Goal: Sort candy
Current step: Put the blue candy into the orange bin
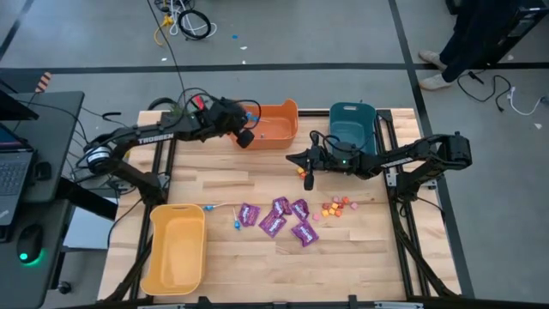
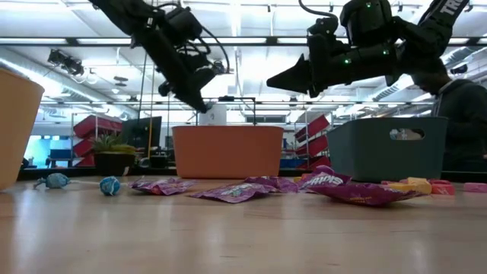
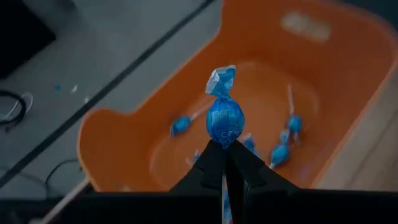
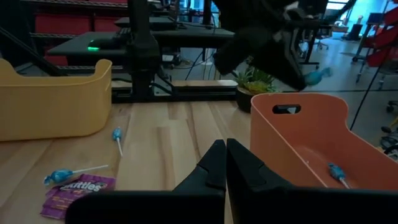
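- Looking down from the high view, the left gripper (image 1: pixel 247 137) is seen above the near edge of the big orange plastic bin (image 1: pixel 276 127) at the back of the light wooden table (image 1: pixel 257 275). The right gripper (image 1: pixel 309 178) is held over the table in front of the dark teal plastic bin (image 1: pixel 352 127). A big yellow plastic bin (image 1: pixel 177 249) is set at the front left. The shiny purple flat candy packets (image 1: pixel 279 219) are spread in the middle of the table, two blue-wrapped lollipops on thin sticks (image 1: pixel 234 221) are just to their left, and the tiny orange and pink candy pieces (image 1: pixel 336 206) are to their right.
- In the low view, both grippers are held high above the bins. The purple packets, the two blue lollipops and the small pieces are seen lying flat on the wood.
- In the left wrist view, the left gripper's fingers (image 3: pixel 214 165) are closed tight on the stick of one blue-wrapped lollipop (image 3: pixel 224 117), which is held up over the orange bin. More blue lollipops (image 3: pixel 283 142) are lying inside that bin.
- In the right wrist view, the right gripper's fingers (image 4: pixel 214 165) are pressed together and nothing is held between them. Table, yellow bin and orange bin are seen past them.
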